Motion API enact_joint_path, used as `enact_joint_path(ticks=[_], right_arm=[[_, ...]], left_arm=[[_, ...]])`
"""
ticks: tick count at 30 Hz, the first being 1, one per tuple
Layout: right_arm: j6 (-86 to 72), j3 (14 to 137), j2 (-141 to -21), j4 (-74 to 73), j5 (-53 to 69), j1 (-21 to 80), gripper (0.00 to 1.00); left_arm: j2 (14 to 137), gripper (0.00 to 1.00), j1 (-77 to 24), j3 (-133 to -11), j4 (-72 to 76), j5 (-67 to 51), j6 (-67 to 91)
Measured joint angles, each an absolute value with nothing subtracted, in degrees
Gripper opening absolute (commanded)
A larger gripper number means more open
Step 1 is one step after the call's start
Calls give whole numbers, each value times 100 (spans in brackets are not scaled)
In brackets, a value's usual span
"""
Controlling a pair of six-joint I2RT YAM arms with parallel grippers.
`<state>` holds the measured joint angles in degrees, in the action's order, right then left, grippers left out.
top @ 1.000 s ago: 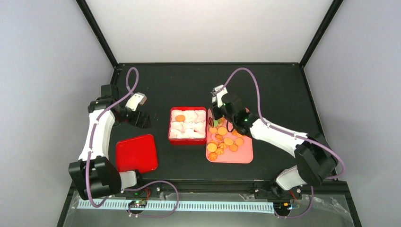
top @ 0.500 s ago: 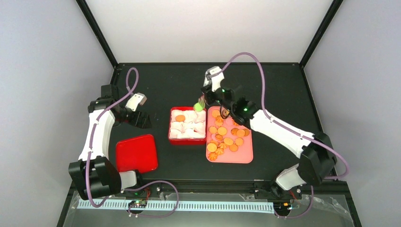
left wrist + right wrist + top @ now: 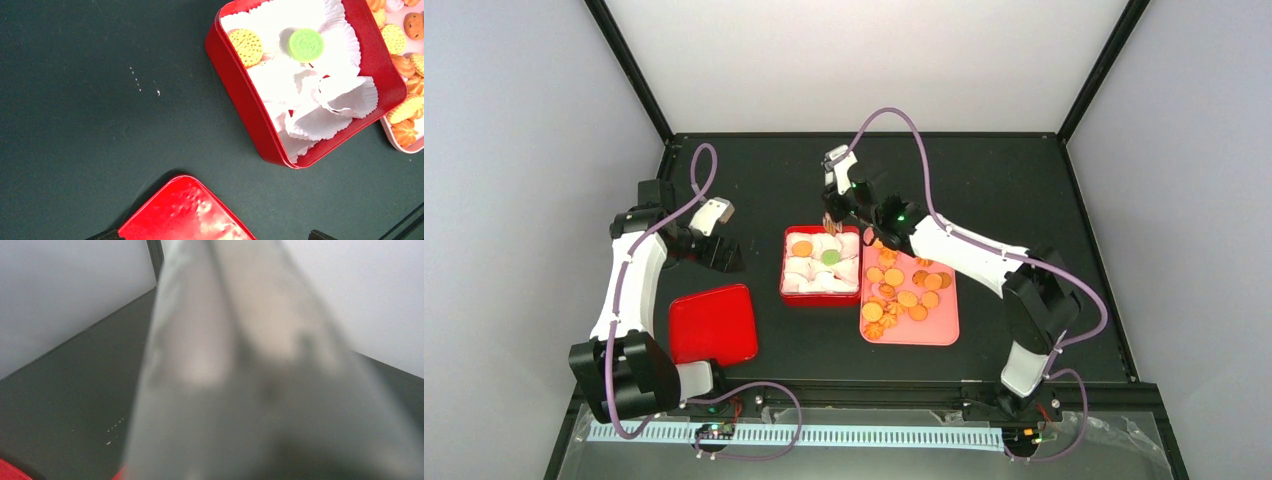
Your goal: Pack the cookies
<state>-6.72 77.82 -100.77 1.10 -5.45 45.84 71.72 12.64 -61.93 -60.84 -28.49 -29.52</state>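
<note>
So it's a black table (image 3: 984, 180) with both arms reaching in from 6 o'clock. The left gripper (image 3: 717, 232) hangs over bare table out at 9 o'clock of the red tin (image 3: 785, 270), jaws spread as wide as they go and nothing in them. The right gripper (image 3: 834, 208) is up at the tin's 12 o'clock edge, clamped on the tongs (image 3: 225, 365), which are just a big grey blur in its own wrist cam, so I can't make out their tips.

The pink tray (image 3: 944, 330) sits right at the tin's 3 o'clock, and the red lid (image 3: 712, 323) lies flat at about 8 o'clock, well apart from it. The tin is lined with white paper cups (image 3: 325, 100).

Most of the cookies (image 3: 894, 278) are piled on the tray. Only two are in the tin, along its far side: an orange cookie (image 3: 246, 41), and a green cookie (image 3: 306, 45) just at its 3 o'clock, each in a cup.
</note>
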Motion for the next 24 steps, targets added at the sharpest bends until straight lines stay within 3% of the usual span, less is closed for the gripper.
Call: enact_joint_path(ticks=[11, 17, 24], right_arm=[[-626, 6901, -8735, 134, -1039, 4493, 24], [-663, 5697, -7682, 108, -1341, 4174, 36], [-788, 4757, -7201, -3, -1490, 4169, 40]], left_arm=[[7172, 99, 1264, -6187, -6082, -2871, -2954], [7172, 99, 1264, -6184, -6082, -2880, -2956], [7175, 99, 1264, -6184, -6082, -2906, -2956]])
